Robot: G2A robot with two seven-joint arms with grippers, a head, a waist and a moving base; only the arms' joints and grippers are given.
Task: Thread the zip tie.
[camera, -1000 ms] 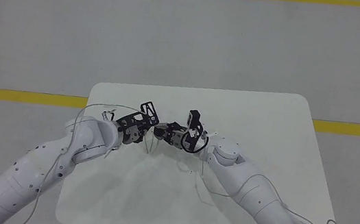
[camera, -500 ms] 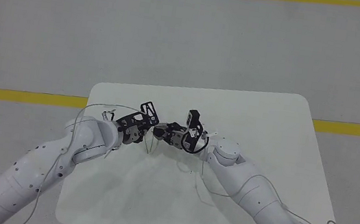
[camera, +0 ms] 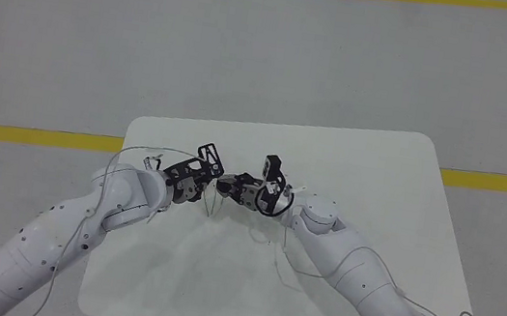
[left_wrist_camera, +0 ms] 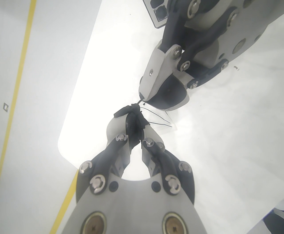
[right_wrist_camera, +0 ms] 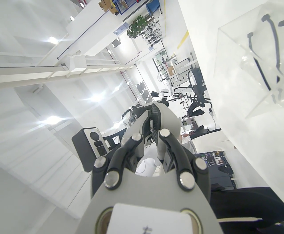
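**A:** So did anything actually move in the last second?

**B:** Barely. Starting closest in: the left hand [left_wrist_camera: 133, 110] is clamped shut, same as before, with the dark end of the zip tie [left_wrist_camera: 138, 102] poking out of its tips. A thin strand runs from there straight into the tips of the right hand [left_wrist_camera: 142, 97], which are pressed together on it too, as far as I can tell. Compared with a second ago, the right hand stayed in place and just closed its fingers the last little bit. That's it.

**A:** Where's all this sitting?

**B:** Held up over the bench [camera: 378, 176], left of the middle and a bit nearer the far edge than the near one. The two sets of tips are almost touching, and a couple of thin loose strands trail off beside them.

**A:** So is it threaded or not?

**B:** Can't tell if the tail is through the head, it's too small. My guess is it's in the fiddly line-up stage, since nothing got pulled along between frames.
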